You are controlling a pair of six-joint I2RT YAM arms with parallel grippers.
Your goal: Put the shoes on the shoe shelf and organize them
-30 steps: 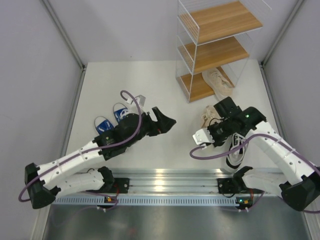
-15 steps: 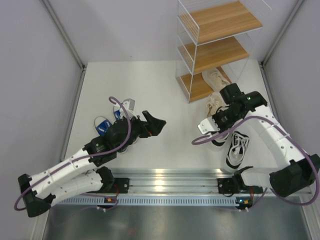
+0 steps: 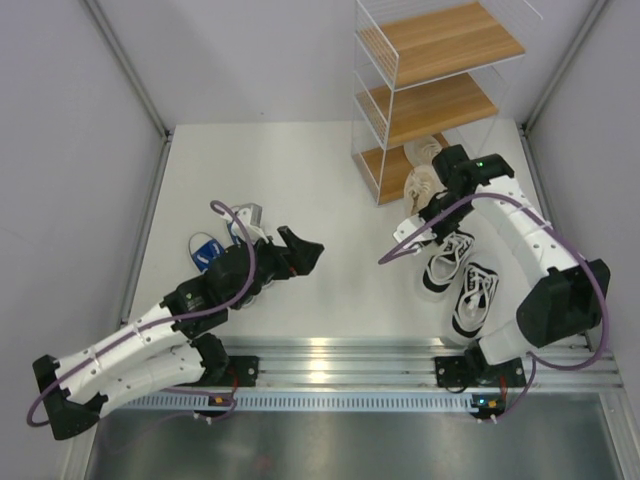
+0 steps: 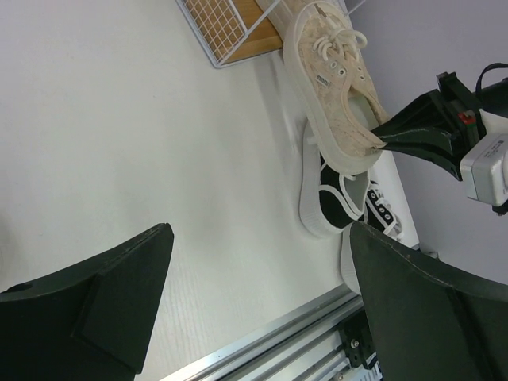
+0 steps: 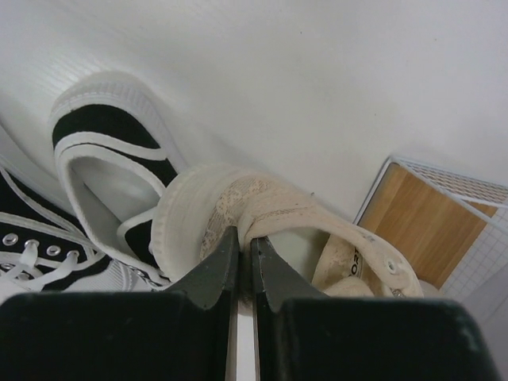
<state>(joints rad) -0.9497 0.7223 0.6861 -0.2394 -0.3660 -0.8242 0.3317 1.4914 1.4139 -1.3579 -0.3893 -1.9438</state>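
On the far left, the blue sneakers (image 3: 207,250) sit on the table (image 3: 300,160), partly under the left arm. The left gripper (image 3: 304,250) hangs just past them over bare table, its jaws spread wide with nothing between them, well apart from the shelf.

Further right, the shoe shelf (image 3: 440,40) stands at the back. One beige sneaker (image 3: 432,150) lies on the right half of its bottom tier (image 3: 392,172), so we judge the free slot to be the left half. The other beige sneaker (image 3: 416,187) is just in front of that tier — toe toward the shelf, heel back toward the arm — so its long axis runs roughly into the tier's depth. The right gripper (image 3: 432,203) has its jaws closed tight on the heel rim, one finger inside the shoe and one outside, as the right wrist view shows. The shoe looks lifted and tilted, just above the black pair.

The black sneakers (image 3: 445,262) lie side by side on the table, nearer the arm bases than the held shoe.

As we read it, the coming move turns on that toe-first line. The shoe lies ahead of the jaws, toward the shelf, and seems to need carrying forward and a little left to land beside its mate. The right arm is plainly the nearer one; we see no part for the left arm in this placement.
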